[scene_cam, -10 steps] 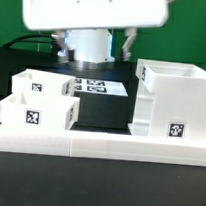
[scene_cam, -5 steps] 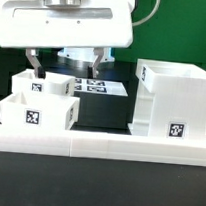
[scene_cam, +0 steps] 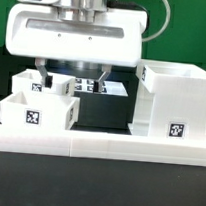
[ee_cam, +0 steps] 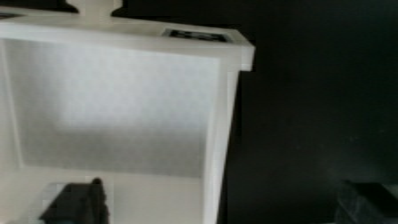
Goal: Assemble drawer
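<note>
Two small white trays stand at the exterior view's left, a rear one [scene_cam: 32, 82] and a front one [scene_cam: 35, 112]. The tall white box casing [scene_cam: 176, 100] stands at the right. My gripper [scene_cam: 70, 76] is open and hangs over the front tray. One finger [scene_cam: 40, 71] is above its inside and the other [scene_cam: 100, 77] is past its right wall. The wrist view shows this tray [ee_cam: 116, 110] from above with its knob [ee_cam: 93, 10]. My gripper [ee_cam: 222, 203] straddles one side wall and holds nothing.
A long low white rail [scene_cam: 98, 144] runs along the front. The marker board [scene_cam: 92, 87] lies flat behind the trays, partly hidden by my hand. The black table [ee_cam: 320, 110] shows beside the tray.
My hand has come down from high up, shifting first left and then a little right. Its fingers now hang above the front tray. The trays and the casing have not moved.
</note>
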